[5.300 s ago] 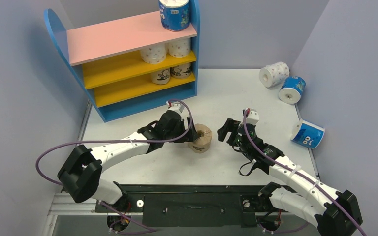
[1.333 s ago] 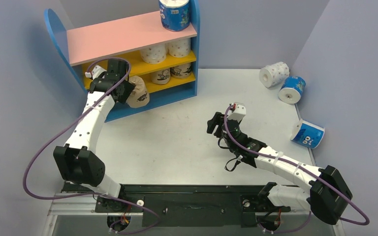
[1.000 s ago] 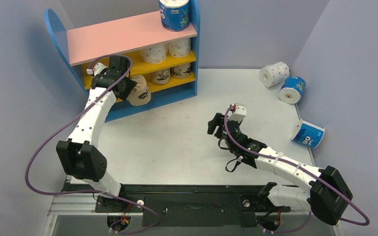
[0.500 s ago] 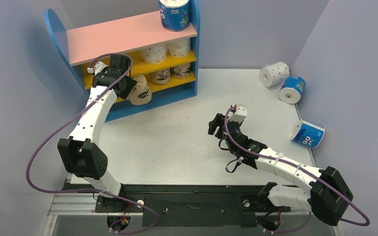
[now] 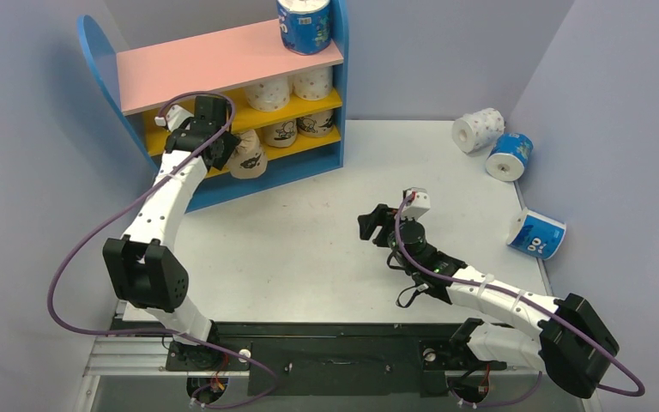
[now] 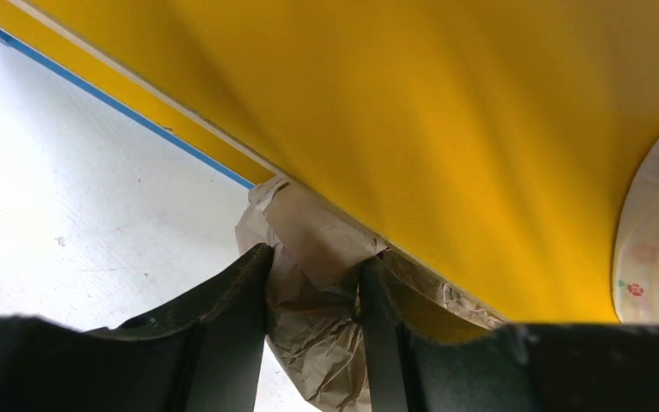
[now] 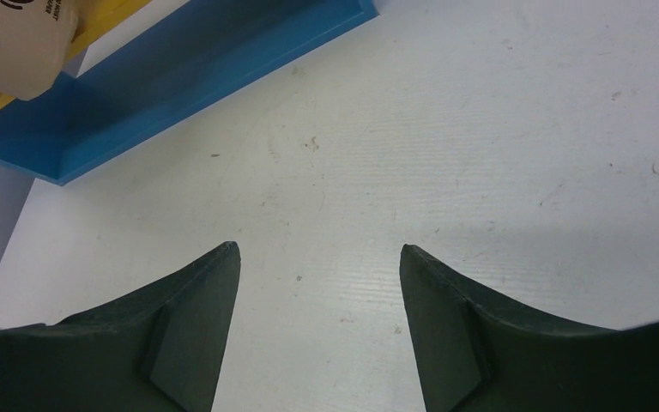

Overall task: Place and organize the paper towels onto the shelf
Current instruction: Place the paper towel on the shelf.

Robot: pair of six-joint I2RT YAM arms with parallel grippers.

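tan paper towel roll is pinched by its crumpled wrap between the fingers of the left gripper, at the front edge of the lower yellow board of the shelf in the upper left. the left arm stretches up the frame's left side, wrist turned rightward. right gripper hangs spread and empty over the table at centre-right, its forearm trailing to the lower right.
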